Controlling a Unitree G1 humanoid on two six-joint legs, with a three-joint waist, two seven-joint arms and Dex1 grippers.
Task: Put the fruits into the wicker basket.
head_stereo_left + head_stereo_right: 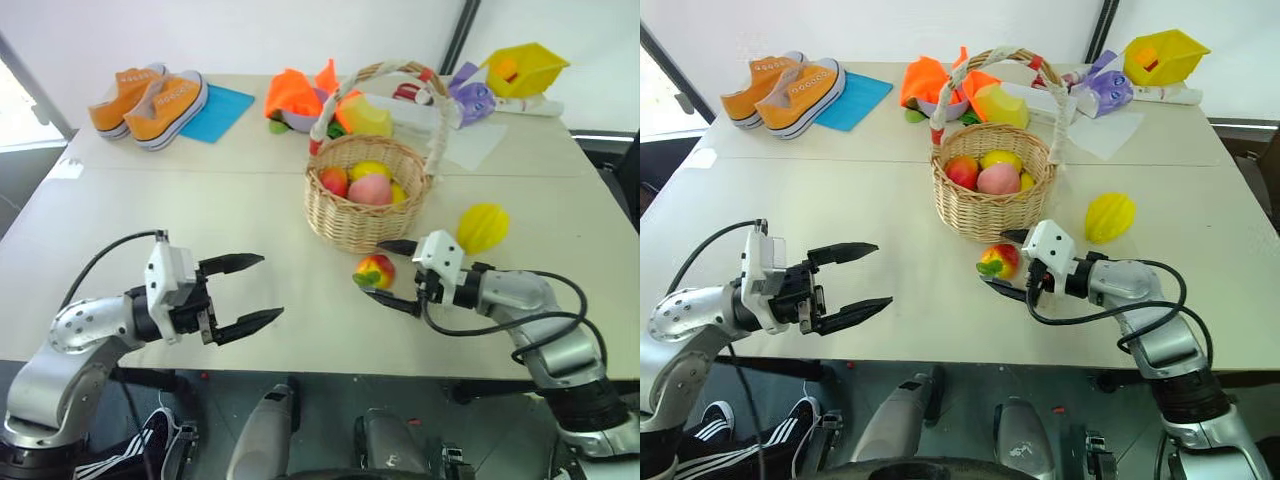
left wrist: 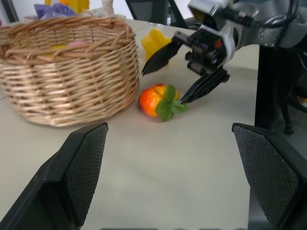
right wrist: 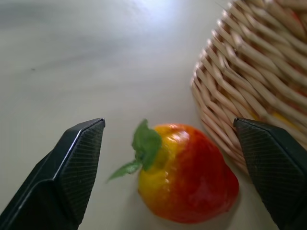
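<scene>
Just short of the red-yellow fruit (image 1: pixel 376 270), low centre.
Right gripper (image 1: pixel 398 276) gaped, ungrasping; light, hard, slick toy — pinch its body.

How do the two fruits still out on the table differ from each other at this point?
The red-yellow fruit is smooth with a green leaf and lies close beside the wicker basket; the ribbed starfruit is plain yellow and lies farther out to the basket's right. The right gripper stands open around the red-yellow fruit, while the starfruit has no gripper near it. Both rest on the table, outside the basket.
</scene>
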